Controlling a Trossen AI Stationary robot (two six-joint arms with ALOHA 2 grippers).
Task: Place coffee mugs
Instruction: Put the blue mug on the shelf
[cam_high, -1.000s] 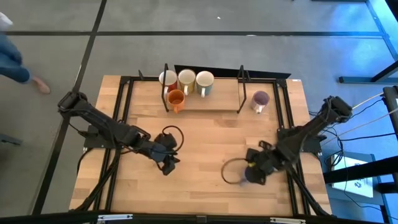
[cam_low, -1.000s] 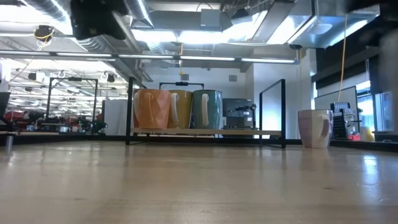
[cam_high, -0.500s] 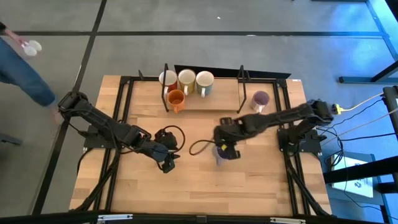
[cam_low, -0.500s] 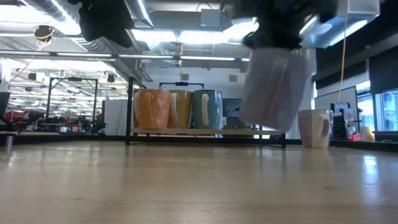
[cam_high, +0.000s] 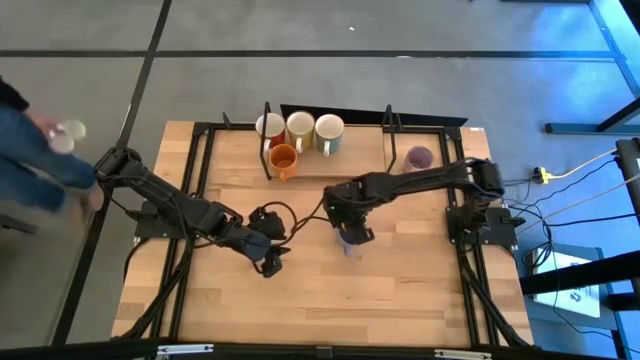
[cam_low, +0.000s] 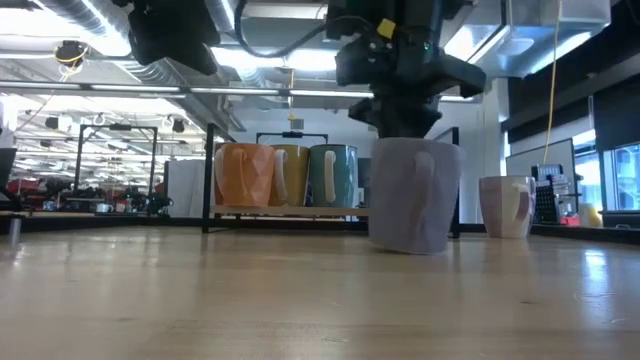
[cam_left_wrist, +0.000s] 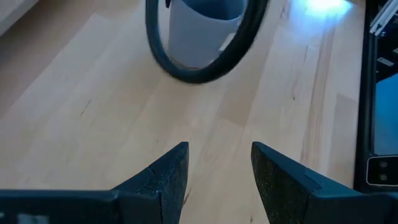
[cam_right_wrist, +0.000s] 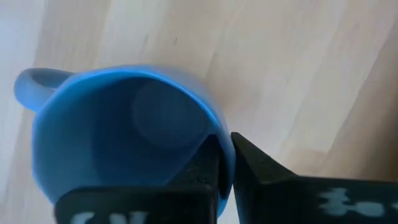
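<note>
— Mugs first: where was the one in play?

— The pale purple mug (cam_high: 348, 243) sat near the middle of the desk (cam_high: 320, 290), upright, mouth up. The right pincer (cam_high: 350, 233) was directly above it, jaws narrowed onto the rim wall, one finger inside the cup and one outside. In the low view its base looked down on, or barely off, the wood; I could not tell which.

— And the rack?

— The wire rack (cam_high: 325, 160) lay at the far edge, beyond the held mug. So the move, as I judged it, turned on carrying the mug away from the front edge toward that rack, upright, its axis vertical.

— Which arm was nearer?

— The right one, already gripping. The left pincer (cam_high: 268, 262) hung just left of the mug, jaws wide, holding nothing.

— Count them.

— Six mugs: three mugs (cam_high: 300, 127) in a row at the back of the rack, one orange mug (cam_high: 283, 158) in front of them, one second purple mug (cam_high: 418, 159) outside the rack's right post, and the held one. Two arms. A person (cam_high: 25, 150) stood off the desk's left.
</note>
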